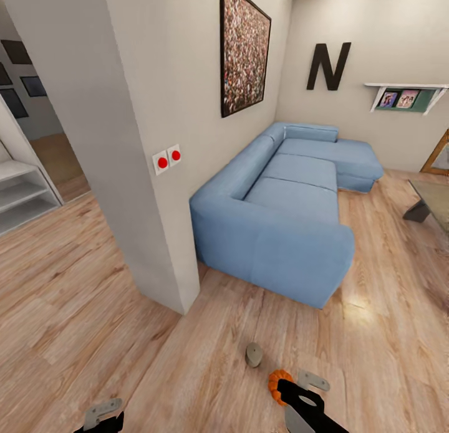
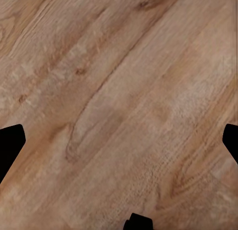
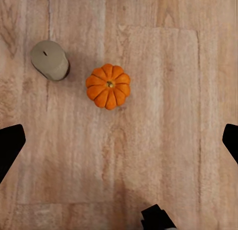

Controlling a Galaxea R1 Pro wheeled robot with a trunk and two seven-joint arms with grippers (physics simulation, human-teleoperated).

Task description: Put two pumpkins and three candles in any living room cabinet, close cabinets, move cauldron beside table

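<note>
- Our right gripper (image 1: 304, 389) hangs low at the head view's bottom edge, fingers spread wide, pointing straight down.
- Our left gripper (image 1: 103, 414) sits low too, its fingers parted.

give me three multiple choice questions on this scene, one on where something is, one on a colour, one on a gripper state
1. Where does the pumpkin sit?
A. on the sofa
B. on the wood floor beside the candle
C. on the wall shelf

2. What colour is the sofa?
A. blue
B. dark brown
C. grey

3. What state is the right gripper in?
A. shut on the pumpkin
B. shut on the candle
C. open, holding nothing

Answers:
1. B: the right wrist view shows the pumpkin on the floor planks, with the candle close by but apart from it.
2. A: the head view shows a pale blue corner sofa against the wall.
3. C: its fingers stand wide apart at the edges of the right wrist view, with bare floor between them and the pumpkin beyond.
</note>
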